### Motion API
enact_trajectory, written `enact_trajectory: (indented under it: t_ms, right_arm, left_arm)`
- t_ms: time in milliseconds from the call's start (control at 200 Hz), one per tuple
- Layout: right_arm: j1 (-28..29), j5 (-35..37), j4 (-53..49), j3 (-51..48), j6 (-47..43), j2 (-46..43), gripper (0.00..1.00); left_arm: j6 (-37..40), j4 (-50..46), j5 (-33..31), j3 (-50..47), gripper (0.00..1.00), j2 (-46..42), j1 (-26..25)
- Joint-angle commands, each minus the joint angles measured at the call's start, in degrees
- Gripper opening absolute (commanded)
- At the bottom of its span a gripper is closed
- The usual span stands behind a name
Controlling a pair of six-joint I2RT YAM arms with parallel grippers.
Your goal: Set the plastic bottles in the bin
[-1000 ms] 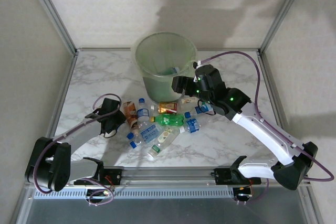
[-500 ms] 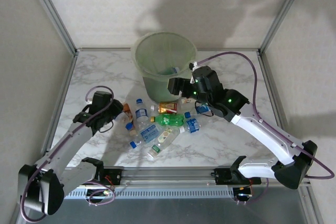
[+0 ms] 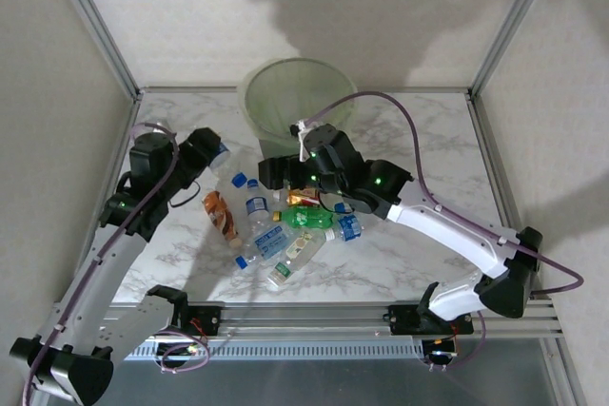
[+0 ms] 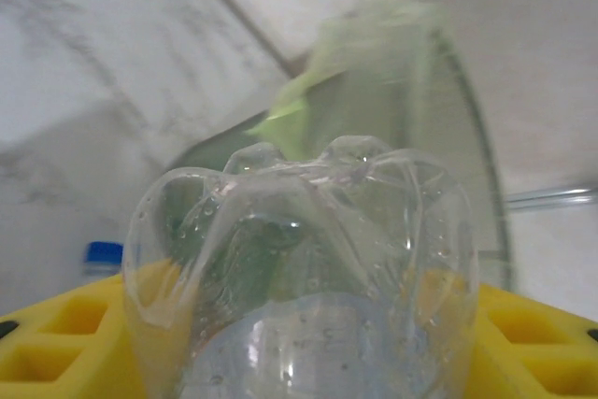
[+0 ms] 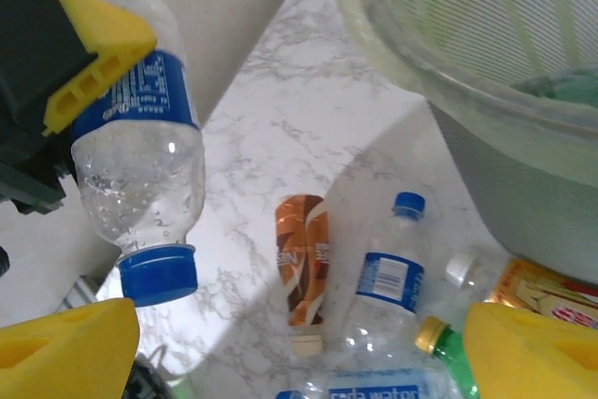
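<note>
left gripper (image 3: pixel 208 150): pinching clear blue-label bottle (image 5: pixel 140 165) cap-down, clear of table, left of bin (image 3: pixel 285 92) | right gripper (image 3: pixel 270 174): spread wide, empty, hovering over bottle pile (image 3: pixel 285 225) | bottle pile: lying on marble table (image 3: pixel 409 254), just in front of bin

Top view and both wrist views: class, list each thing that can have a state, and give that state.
Left tool: shut on the blue-label bottle.
Blue-label bottle: gripped, capped, in the air.
Right tool: open, empty.
Bin: upright, open top.
Green bottle: capped, lying on its side.
Brown bottle: lying on its side.
</note>
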Motion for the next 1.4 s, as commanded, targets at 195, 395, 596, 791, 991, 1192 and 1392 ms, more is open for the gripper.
enact_trajectory:
  t_ms: [195,395,596,791,991,1192,1392]
  right_arm:
    - [0.41,-12.94,4.75,4.05,-1.49,3.83,0.78]
    - [0.56,-17.06,6.58,2.54,-1.59,4.04,0.70]
    - [0.52,-15.81,6.74,3.92,-1.77,5.56,0.60]
    - [0.53,-16.11,6.89,5.65,-2.21,7.05,0.55]
    - [0.54,-15.24,6.94,7.17,-2.45,8.04,0.46]
    - [0.53,-14.84,6.91,7.73,-2.65,8.40,0.30]
    - [0.59,-13.73,7.32,7.46,-2.36,7.37,0.16]
  left_arm:
    - [-3.04,8.42,6.95,4.27,0.59,2.14,0.46]
    - [-4.25,10.47,8.70,3.96,0.60,2.45,0.45]
    - [-4.83,12.95,10.36,3.37,0.60,2.44,0.45]
    - [-5.22,14.52,12.51,2.82,0.60,2.56,0.52]
    - [-4.51,15.16,12.53,1.49,0.58,2.05,0.45]
    - [-4.09,15.35,12.64,0.59,0.58,1.76,0.45]
    - [-3.29,15.48,12.64,1.04,0.63,2.17,0.45]
